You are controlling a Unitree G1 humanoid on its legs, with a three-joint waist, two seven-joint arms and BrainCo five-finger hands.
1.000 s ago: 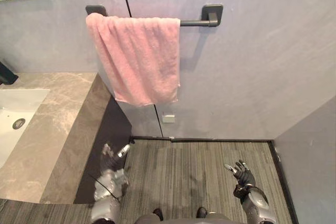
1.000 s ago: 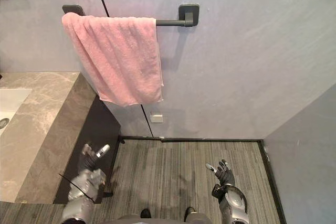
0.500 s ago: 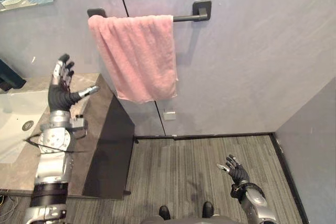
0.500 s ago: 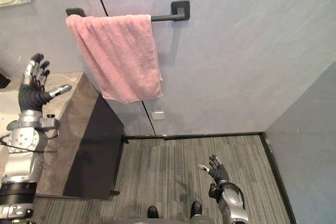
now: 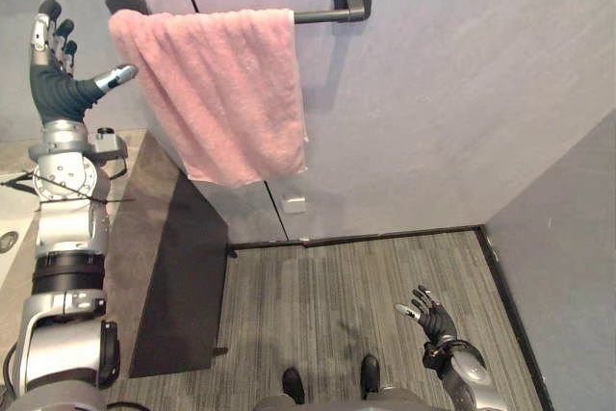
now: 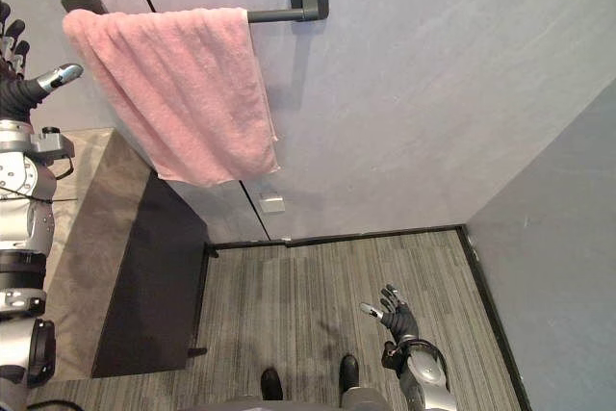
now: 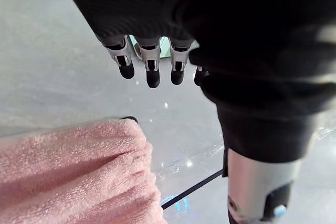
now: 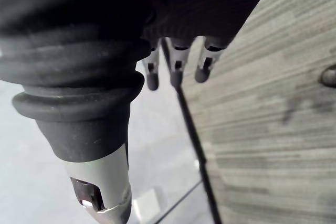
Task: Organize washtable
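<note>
- The pink towel (image 5: 221, 93) hangs folded over the dark towel bar (image 5: 322, 15) on the grey wall (image 5: 462, 93), bunched toward the bar's left end.
- My left hand (image 5: 56, 84) is raised just beside the towel's left edge, fingers straight and spread, holding nothing. My thumb tip reaches that edge, but I cannot tell if it touches.
- The stone worktop (image 6: 87, 218) lies below my left arm.
- My right hand (image 5: 433, 318) hangs low over the striped floor (image 5: 327, 286), fingers loosely apart, well away from the towel.

Head eyes: looked down at wall (image 5: 433, 93) w/ towel (image 5: 221, 93), floor (image 5: 327, 295); shared same scene, slight offset.
L wrist: v. close along left hand (image 7: 210, 35), faced towel.
R wrist: v. close along right hand (image 8: 199, 3), faced floor.
</note>
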